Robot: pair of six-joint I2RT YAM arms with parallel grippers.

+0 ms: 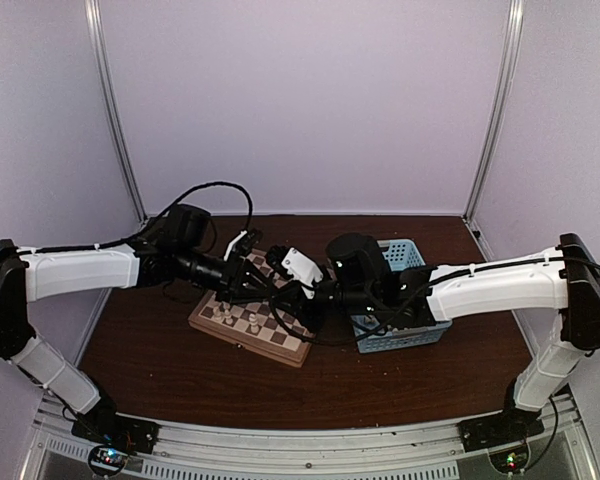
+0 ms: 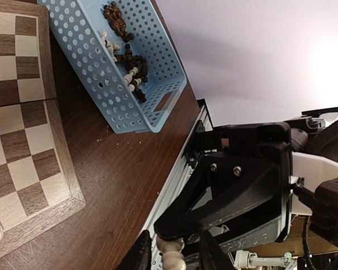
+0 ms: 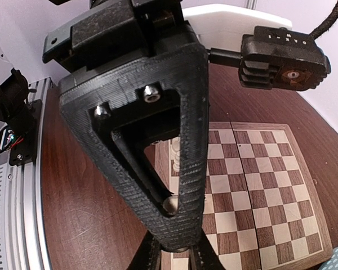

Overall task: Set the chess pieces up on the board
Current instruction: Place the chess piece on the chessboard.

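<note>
Dark-brown wood tabletop point(image 1: 160, 370), glossy, a few light crumbs near the basket in left-wrist view. Pale lavender walls point(image 1: 300, 100) on 3 sides, alu poles point(image 1: 115, 110) in the back corners, slotted metal rail point(image 1: 300, 450) along the near edge w/ both arm bases on it.

Board point(image 1: 280, 345) sits mid-table, rotated approx. diagonal to the table edge. Light-blue perforated basket point(image 1: 410, 335) just beside it on the right, not touching per left-wrist view.

Chess pieces: mixed cream + dark-brown heap in basket point(image 2: 127, 62); a few cream ones standing on the board's left part point(image 1: 225, 312).

Left gripper point(image 2: 176, 254): over the board's far side, fingers point(image 2: 141, 256) part open around a cream-white piece point(image 2: 170, 245), clear of the surface.

Right gripper point(image 3: 177, 260): reaching in from the basket side, high over the board. Tips cut off at frame bottom and own body blocks the gap, so can't tell if jaws are apart or together.
</note>
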